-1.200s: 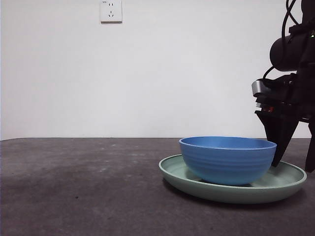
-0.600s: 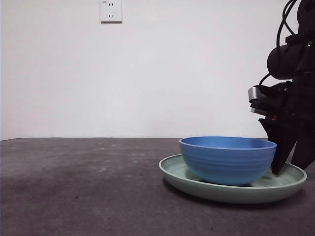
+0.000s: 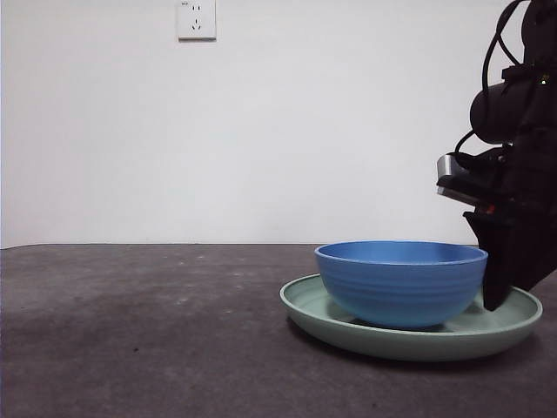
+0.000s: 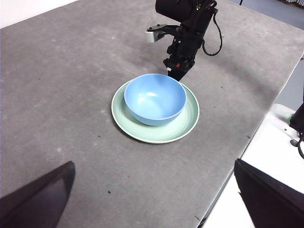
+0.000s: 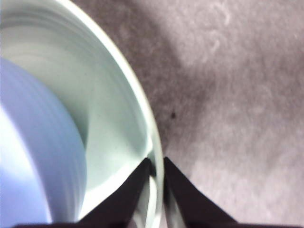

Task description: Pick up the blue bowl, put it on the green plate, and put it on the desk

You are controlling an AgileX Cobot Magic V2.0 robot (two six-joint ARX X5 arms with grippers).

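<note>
Blue bowl (image 3: pixel 401 282) on green plate (image 3: pixel 412 333), right tool (image 5: pixel 156 164) pinching rim

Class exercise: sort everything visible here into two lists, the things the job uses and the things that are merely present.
Part of the job:
blue bowl, sitting in the plate
green plate, its rim pinched by the right tool
desk

Merely present:
wall socket
left tool, open, waiting high above the desk
</note>
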